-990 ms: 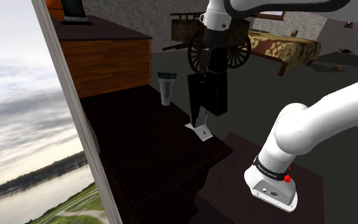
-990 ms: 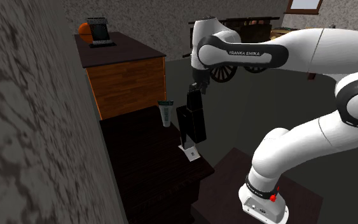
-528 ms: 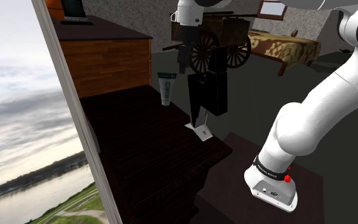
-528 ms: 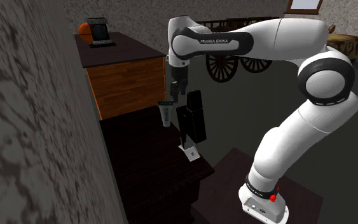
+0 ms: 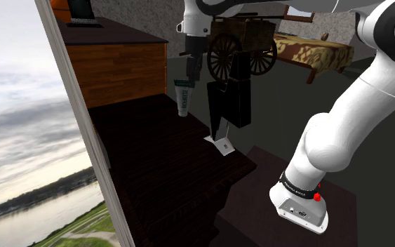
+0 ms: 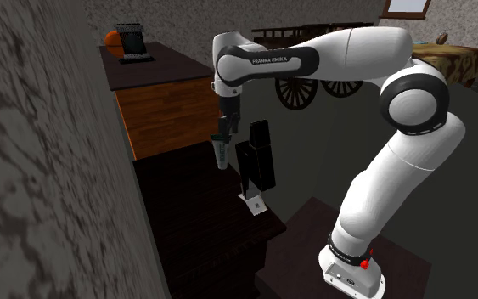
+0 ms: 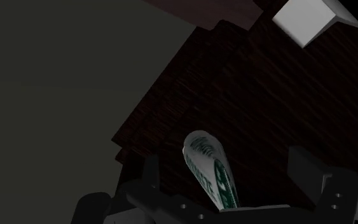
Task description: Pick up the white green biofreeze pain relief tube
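Shoulder view: we find the white and green tube [image 5: 184, 102] standing upright on the dark wooden table [image 5: 154, 168], near a black upright slab [image 5: 231, 105]. The gripper [image 5: 191, 76] hangs directly over the tube's top.

Second exterior view: we note the gripper [image 6: 223, 136] low over the tube [image 6: 221, 159].

Wrist view: we see the jaws standing apart, with the tube [image 7: 204, 159] between them and not clasped.

dark wood table [image 5: 154, 168], matt; tube [image 5: 184, 102] smooth, printed.

Both exterior cameras high beside the dark table [image 5: 154, 168]; wrist camera close above.
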Controlling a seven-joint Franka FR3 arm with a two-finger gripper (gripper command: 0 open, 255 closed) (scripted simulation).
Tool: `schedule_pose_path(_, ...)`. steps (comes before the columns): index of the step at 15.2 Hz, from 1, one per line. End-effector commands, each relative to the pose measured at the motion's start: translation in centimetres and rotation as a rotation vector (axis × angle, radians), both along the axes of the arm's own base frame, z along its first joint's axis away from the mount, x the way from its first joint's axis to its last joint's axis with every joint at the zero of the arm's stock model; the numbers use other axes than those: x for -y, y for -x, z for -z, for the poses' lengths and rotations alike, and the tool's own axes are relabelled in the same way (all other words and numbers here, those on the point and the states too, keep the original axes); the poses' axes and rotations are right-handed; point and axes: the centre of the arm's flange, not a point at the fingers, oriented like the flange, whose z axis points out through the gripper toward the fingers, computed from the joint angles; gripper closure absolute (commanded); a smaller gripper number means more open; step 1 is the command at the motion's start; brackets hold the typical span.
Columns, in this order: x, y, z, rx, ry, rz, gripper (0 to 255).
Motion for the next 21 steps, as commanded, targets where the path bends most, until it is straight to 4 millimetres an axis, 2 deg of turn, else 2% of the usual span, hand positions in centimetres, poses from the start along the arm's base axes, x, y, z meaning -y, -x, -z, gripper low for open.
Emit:
schedule_pose_path(1, 0.0, 0.0, 1.3, 0.0, 0.0, 0.0, 0)
schedule_pose_path(3, 0.0, 0.0, 1.3, 0.0, 0.0, 0.0, 0)
schedule_pose_path(4, 0.0, 0.0, 1.3, 0.0, 0.0, 0.0, 255)
schedule_pose_path(13, 0.0, 0.0, 1.3, 0.0, 0.0, 0.0, 255)
schedule_pose_path(21, 0.0, 0.0, -2.9, 0.0, 0.0, 0.0, 255)
